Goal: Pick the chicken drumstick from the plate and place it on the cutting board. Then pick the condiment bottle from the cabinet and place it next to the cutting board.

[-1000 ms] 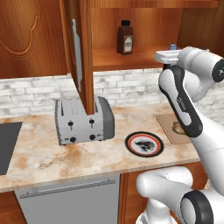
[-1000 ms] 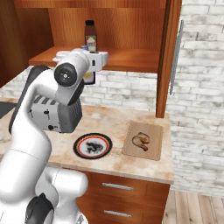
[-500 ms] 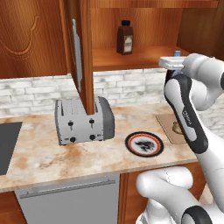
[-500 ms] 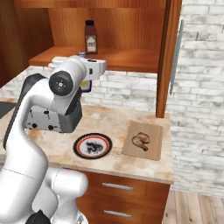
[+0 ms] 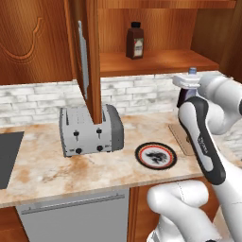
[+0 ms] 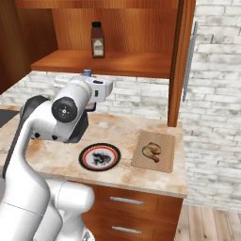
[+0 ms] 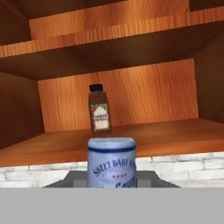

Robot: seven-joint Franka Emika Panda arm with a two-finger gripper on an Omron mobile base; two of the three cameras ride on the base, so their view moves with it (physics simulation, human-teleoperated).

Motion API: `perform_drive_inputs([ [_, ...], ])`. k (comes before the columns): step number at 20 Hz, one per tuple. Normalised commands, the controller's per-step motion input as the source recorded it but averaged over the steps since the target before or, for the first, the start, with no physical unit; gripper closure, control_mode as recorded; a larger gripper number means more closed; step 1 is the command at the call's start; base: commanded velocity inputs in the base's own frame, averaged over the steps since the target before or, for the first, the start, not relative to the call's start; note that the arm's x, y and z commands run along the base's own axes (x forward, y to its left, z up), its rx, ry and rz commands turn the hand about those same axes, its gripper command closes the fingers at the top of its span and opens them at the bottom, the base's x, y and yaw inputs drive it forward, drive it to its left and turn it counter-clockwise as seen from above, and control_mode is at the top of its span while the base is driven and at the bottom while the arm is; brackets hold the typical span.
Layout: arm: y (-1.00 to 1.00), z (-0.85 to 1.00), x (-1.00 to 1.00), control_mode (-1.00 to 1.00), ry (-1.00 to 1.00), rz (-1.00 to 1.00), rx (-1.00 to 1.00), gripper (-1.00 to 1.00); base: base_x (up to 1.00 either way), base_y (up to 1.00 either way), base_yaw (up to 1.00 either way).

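wooden cabinet (image 5: 156, 61), glossy plate (image 6: 99, 157), metal toaster (image 5: 90, 130)

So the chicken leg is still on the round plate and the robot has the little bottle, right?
Not quite. The chicken drumstick lies on the cutting board, as the right base view shows; the plate holds nothing. The rest is right: the fingers are shut on the condiment bottle, outside the cabinet.

Marble counter (image 5: 42, 165) with toaster (image 5: 90, 130), plate (image 6: 99, 157), cutting board (image 6: 154, 150); brown bottle (image 6: 97, 40) on cabinet (image 6: 117, 62) shelf.
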Motion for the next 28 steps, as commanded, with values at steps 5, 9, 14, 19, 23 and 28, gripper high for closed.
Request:
perform_drive_inputs([
  [5,0.0,-0.11,-0.25,-1.0,0.03,0.0,0.0,1.0,0.0,0.0,0.0],
  [9,0.0,-0.08,-0.27,-1.0,0.05,0.0,0.0,1.0,0.0,0.0,0.0],
  [14,-0.04,-0.06,-0.26,-1.0,0.05,0.0,-0.02,1.0,0.0,0.0,0.0],
  [19,-0.11,-0.13,-0.21,-1.0,0.02,0.0,-0.06,1.0,0.0,0.0,0.0],
  [23,-0.06,-0.17,-0.19,-1.0,0.0,0.0,-0.06,1.0,0.0,0.0,0.0],
  [28,0.0,-0.33,-0.14,-1.0,0.0,0.0,-0.04,1.0,0.0,0.0,0.0],
])
